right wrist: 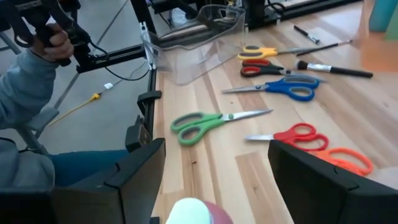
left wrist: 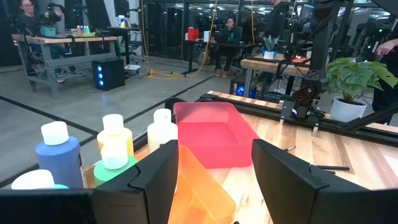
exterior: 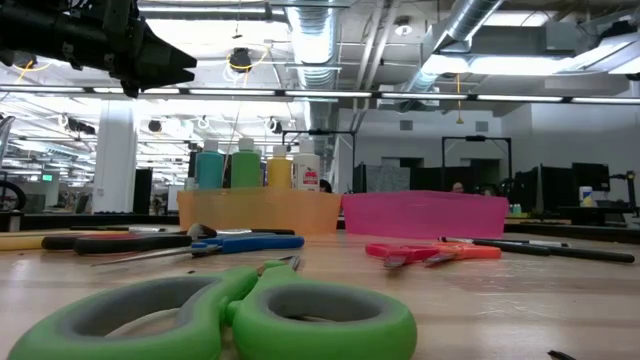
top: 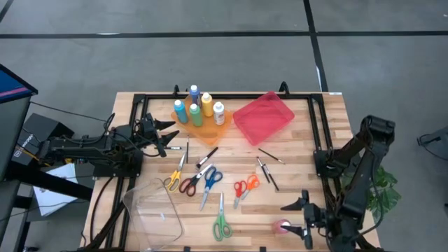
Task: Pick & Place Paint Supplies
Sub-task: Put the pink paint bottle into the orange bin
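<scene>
Five bottles point(top: 197, 108) — orange tray point(top: 218, 129).

Bright overhead ceiling lights, blurred near green scissors point(exterior: 240, 315), soft shadows.

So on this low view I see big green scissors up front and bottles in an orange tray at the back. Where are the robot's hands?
Observer: The left gripper hangs open beside the orange tray, facing the paint bottles.
Operator: And the other one?
Observer: The right gripper is open at the table's front right corner, right by a pink paint bottle.
Operator: Anything else I'm missing?
Observer: A clear plastic tray sits at the front left corner, outside your picture.
</scene>
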